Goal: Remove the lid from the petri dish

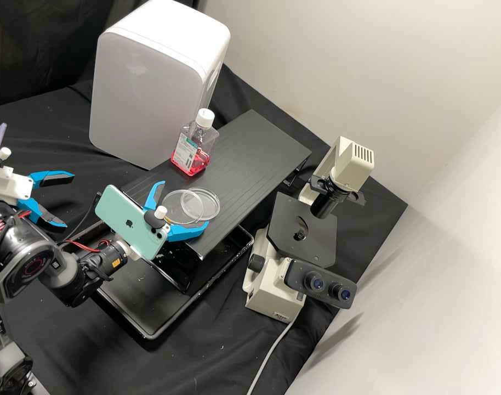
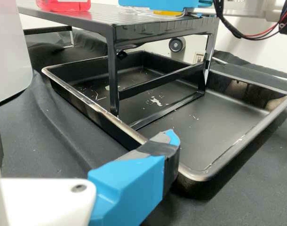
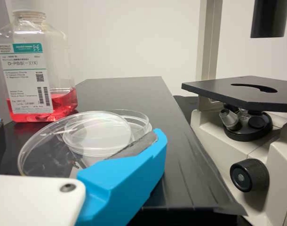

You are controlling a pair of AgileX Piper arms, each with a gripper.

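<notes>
Desk [image 1: 53, 126]: black cloth. On it sat a shallow tray [image 2: 256, 141] with a raised black rack [image 1: 256, 153] standing in it. The petri dish sat at the rack's near end.

The dish read as two clear discs that overlapped. I took the one on the microscope side as the base [image 1: 208, 202]. I took the other as the lid [image 1: 176, 207], offset toward the arm and partly over the base.

Right jaws: spread wide, with one blue finger [image 1: 186, 231] on each side of the lid and the lid between them at rack level. Contact with the rim could not be told.

Left jaws: also wide, holding nothing, with a finger [image 1: 50, 177] out beside the tray, well apart from the dish.

Judgement: the right arm was far nearer. The lid is round, so it has no long axis to match. The closing line already crossed its width.
</notes>
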